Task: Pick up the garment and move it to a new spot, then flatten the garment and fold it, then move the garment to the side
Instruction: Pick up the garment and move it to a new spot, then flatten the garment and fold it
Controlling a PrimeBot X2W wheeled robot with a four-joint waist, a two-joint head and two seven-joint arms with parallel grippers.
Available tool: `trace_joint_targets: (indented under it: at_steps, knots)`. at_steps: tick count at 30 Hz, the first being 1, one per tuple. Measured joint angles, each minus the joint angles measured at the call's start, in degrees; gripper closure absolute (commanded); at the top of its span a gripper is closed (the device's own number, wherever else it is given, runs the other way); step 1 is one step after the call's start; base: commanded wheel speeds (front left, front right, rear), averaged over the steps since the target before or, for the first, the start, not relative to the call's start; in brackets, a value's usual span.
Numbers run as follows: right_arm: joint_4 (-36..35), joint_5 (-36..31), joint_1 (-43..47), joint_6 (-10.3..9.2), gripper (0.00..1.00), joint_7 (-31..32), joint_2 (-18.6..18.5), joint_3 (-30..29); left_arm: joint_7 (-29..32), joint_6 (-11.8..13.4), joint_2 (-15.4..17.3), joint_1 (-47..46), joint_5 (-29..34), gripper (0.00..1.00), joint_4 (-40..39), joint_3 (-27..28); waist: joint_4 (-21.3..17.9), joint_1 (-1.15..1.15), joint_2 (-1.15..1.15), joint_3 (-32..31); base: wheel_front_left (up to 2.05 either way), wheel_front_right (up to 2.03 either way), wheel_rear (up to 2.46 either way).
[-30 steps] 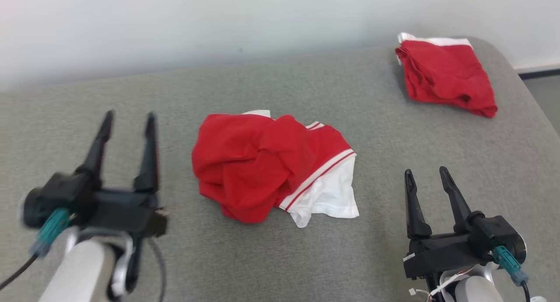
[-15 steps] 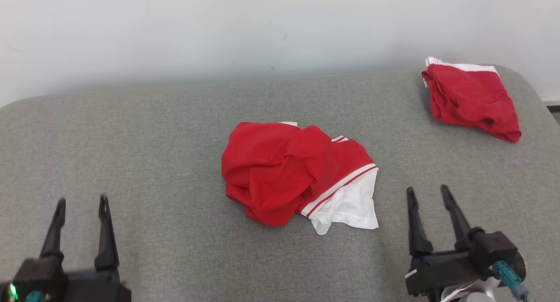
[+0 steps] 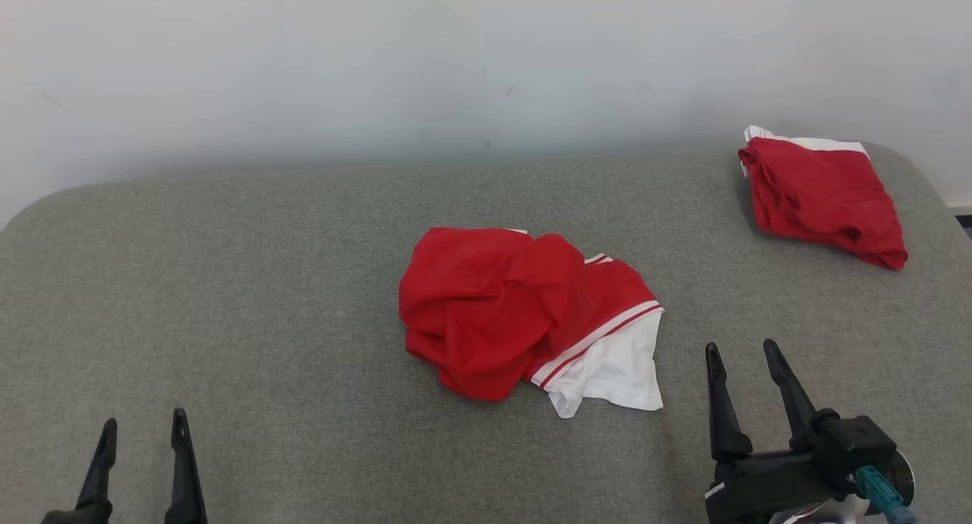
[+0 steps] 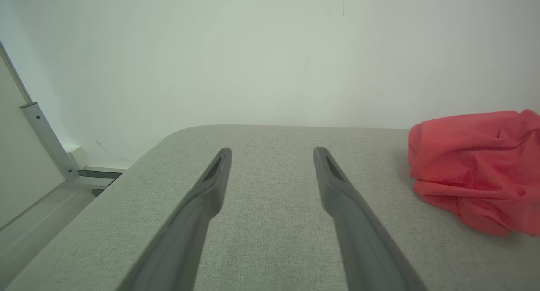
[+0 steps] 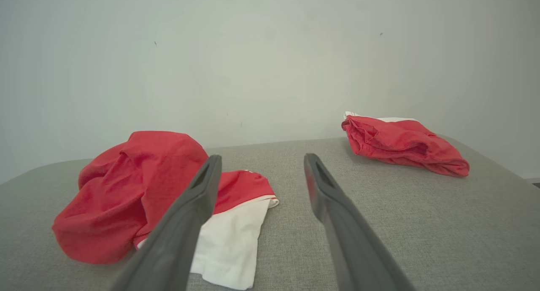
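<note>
Head view, garment: the garment (image 3: 524,319) lies in a crumpled heap at the middle of the grey cushion (image 3: 266,281). Red cloth is bunched on top, and a white panel edged with red-and-white stripes spills out toward 5 o'clock.
Head view, left gripper: the left gripper (image 3: 144,418) sits at 8 o'clock from the heap and well apart from it, jaws parted and empty. It is likely parked low to leave the heap free to reach.
Head view, right gripper: the right gripper (image 3: 741,345) stands at 4 o'clock, near the white hem, jaws spread with nothing between them. It is probably placed for the first pinch.
Head view, folded pile: a folded pile (image 3: 824,194) rests at 2 o'clock by the far corner, seemingly set aside as done.
Left wrist view, garment: red folds show at 3 o'clock, off to the side of the spread fingers (image 4: 202,206).
Right wrist view, garment: it lies at 9 o'clock, partly behind one finger. The cloth looks thin, limp and deeply creased, and nothing is flattened yet.
</note>
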Motion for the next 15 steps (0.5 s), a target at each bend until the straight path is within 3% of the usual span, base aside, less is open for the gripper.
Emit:
trace_joint_targets:
  at_steps: [15]
  knots:
    - [-3.0, -1.1, 1.5, 0.00, 0.00, 2.4, 0.0, -0.3, 0.6, -1.4, 1.0, 0.3, 1.3, 0.00, -0.2, -1.8, 0.6, 0.00, 0.00, -0.7, 0.00, 0.00, 0.00]
